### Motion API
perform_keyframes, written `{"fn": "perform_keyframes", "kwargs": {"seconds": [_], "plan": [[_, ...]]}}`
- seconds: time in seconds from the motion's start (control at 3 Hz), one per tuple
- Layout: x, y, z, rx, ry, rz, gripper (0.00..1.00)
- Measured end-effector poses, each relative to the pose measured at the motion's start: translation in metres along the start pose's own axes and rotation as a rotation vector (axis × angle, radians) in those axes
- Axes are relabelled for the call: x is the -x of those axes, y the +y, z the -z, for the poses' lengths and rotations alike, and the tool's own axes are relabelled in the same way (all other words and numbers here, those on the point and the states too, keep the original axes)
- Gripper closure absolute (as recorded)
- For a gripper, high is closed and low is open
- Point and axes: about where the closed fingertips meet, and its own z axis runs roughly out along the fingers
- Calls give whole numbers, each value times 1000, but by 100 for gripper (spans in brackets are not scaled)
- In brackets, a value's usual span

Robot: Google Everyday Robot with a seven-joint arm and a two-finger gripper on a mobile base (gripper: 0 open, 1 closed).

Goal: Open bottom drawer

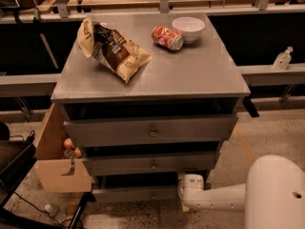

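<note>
The grey three-drawer cabinet (143,75) stands in the middle of the camera view. The bottom drawer (128,194) is its lowest, slimmest front, with a small round knob (153,194) at its centre. It sticks out less than the middle drawer (119,166) and the top drawer (109,132) above it. My gripper (189,189) is at the end of the white arm (224,198), low by the floor. It sits against the cabinet's lower right corner, to the right of the bottom drawer's knob.
On the cabinet top lie a chip bag (112,49), a red can (167,37) on its side and a white bowl (188,28). A cardboard box (59,168) holding fruit stands at the cabinet's left. A spray bottle (282,58) stands on a ledge at right.
</note>
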Motion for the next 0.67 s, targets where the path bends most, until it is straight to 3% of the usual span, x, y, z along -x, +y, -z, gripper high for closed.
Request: {"fn": "perform_keyframes", "kwargs": {"seconds": [0.33,0.67], "plan": [[20,-18,18,-59,14,32,17],[35,-28,39,-131,25,65,41]]}}
